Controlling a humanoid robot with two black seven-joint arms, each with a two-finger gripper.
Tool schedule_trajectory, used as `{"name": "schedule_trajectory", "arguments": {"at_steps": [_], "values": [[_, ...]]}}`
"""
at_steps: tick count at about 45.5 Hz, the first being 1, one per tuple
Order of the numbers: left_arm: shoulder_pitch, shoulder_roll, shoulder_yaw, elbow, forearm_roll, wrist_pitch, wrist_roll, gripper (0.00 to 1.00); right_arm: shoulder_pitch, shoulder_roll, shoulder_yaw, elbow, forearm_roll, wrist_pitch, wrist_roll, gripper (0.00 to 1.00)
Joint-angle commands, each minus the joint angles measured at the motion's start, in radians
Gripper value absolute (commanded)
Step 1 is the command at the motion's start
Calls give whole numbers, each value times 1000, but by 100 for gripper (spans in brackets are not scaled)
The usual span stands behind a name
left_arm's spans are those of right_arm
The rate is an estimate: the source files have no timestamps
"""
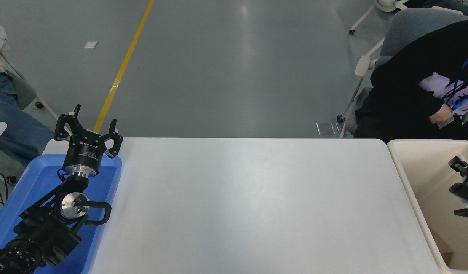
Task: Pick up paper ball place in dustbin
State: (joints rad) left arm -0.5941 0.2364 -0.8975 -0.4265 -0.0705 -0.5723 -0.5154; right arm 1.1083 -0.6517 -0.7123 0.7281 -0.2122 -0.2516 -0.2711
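Step in hand, as judged: after the drop, or near its end. Right gripper point(463, 176) over the inside of the dustbin point(403, 167), at the frame's right edge, mostly cut off; cannot tell if fingers apart or together, and nothing tan seen between them. Paper ball not visible on the table nor in the gripper; a small brown patch point(446, 254) at the bin's bottom near corner, prob. the ball or part of it, but too little shows to be sure.

Next move, if ball is indeed in: lift the arm clear of the bin walls w/o catching the rim, then back toward the table.

Left gripper point(88, 134) parked at lower left above the blue tray point(104, 198), fingers spread, holding nothing.

White table point(249, 205) smooth and matte. Grey floor beyond, w/ a yellow line point(123, 68). Person in black top point(412, 95) seated at far right, another partly seen at far left.
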Motion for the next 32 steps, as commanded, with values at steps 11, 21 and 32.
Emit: {"name": "schedule_trajectory", "arguments": {"at_steps": [11, 21, 32], "values": [[0, 1, 0, 0, 0, -1, 0, 99, 732, -29, -481, 542, 46, 428, 1, 100], [0, 0, 0, 0, 0, 0, 0, 99, 953, 73, -487, 559, 207, 911, 0, 100], [0, 1, 0, 0, 0, 0, 0, 99, 1111, 179, -492, 560, 251, 1037, 0, 100]]}}
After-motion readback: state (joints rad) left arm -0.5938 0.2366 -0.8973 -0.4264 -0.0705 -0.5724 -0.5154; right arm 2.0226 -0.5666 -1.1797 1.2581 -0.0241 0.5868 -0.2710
